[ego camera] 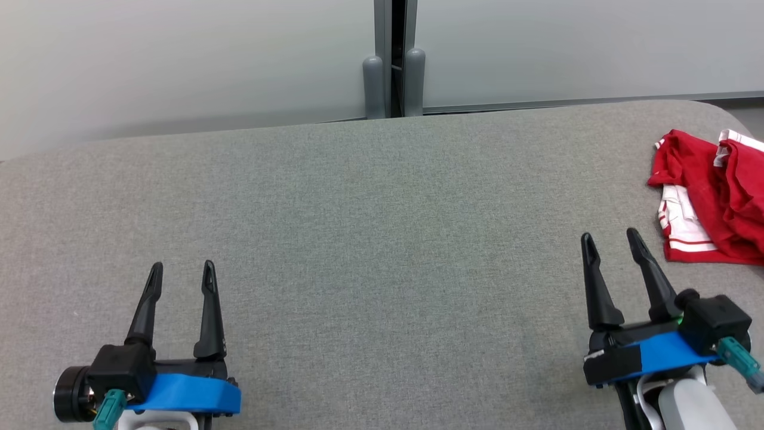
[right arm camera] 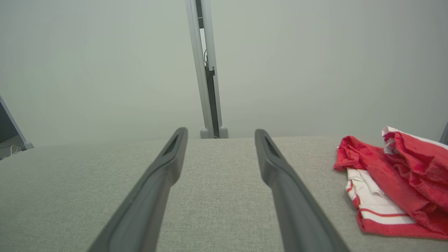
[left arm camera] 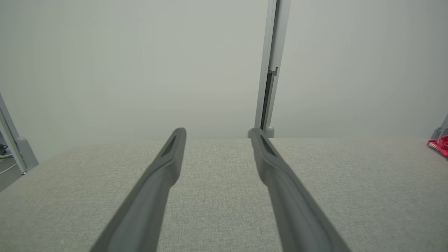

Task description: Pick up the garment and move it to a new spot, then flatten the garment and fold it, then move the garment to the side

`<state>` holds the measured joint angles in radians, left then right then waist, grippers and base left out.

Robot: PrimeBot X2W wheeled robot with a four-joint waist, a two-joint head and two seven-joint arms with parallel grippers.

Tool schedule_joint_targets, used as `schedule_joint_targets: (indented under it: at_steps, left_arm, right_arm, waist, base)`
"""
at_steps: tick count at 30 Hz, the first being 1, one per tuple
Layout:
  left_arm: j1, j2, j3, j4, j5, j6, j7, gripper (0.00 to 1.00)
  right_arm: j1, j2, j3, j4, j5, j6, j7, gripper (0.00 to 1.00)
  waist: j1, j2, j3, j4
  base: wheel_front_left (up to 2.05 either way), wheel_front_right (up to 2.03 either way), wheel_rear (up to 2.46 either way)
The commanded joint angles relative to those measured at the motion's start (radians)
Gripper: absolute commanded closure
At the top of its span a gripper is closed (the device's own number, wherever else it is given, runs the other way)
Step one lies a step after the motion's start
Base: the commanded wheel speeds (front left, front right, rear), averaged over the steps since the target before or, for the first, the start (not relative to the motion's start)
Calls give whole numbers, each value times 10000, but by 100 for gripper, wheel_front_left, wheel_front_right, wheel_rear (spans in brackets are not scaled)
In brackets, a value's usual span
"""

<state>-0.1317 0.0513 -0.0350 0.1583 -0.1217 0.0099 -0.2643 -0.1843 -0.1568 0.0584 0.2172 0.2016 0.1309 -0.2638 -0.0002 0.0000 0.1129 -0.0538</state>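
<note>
A crumpled red garment [ego camera: 716, 197] with white trim lies bunched at the far right of the grey table [ego camera: 382, 239], partly cut off by the head view's edge. In the right wrist view the garment [right arm camera: 395, 182] sits to the right of the fingers, and a sliver of it [left arm camera: 440, 144] shows at the left wrist view's right edge. My right gripper [ego camera: 612, 242] stands open just left of and nearer than the garment, not touching it. At the lower left my left gripper [ego camera: 182, 272] is open with nothing between its fingers, far from the cloth.
A pale partition wall [ego camera: 179, 60] with a grey post [ego camera: 394, 65] runs behind the table's far edge. The table's right corner [ego camera: 725, 116] is rounded, close behind the garment. Bare grey cloth surface spreads between the two grippers.
</note>
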Motion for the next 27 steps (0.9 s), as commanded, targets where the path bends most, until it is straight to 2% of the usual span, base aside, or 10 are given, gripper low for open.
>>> schedule_joint_targets:
  at_steps: [1, 10, 27]
  left_arm:
    - [157, 15, 50, 16, -39, 47, 5, 0]
    - [554, 12, -75, 118, -206, 77, 5, 0]
    - [689, 13, -86, 56, -434, -5, 5, 0]
  right_arm:
    - [312, 147, -116, -162, -155, -5, 1, 0]
    - [1229, 527, -553, -585, -415, -5, 1, 0]
    - [1507, 748, -605, -540, -692, -5, 0, 0]
  waist:
    - [2, 0, -63, -4]
    - [2, 0, -408, 18]
    - [2, 0, -565, 84]
  base:
    - [0, 0, 0]
    - [0, 0, 0]
    - [0, 0, 0]
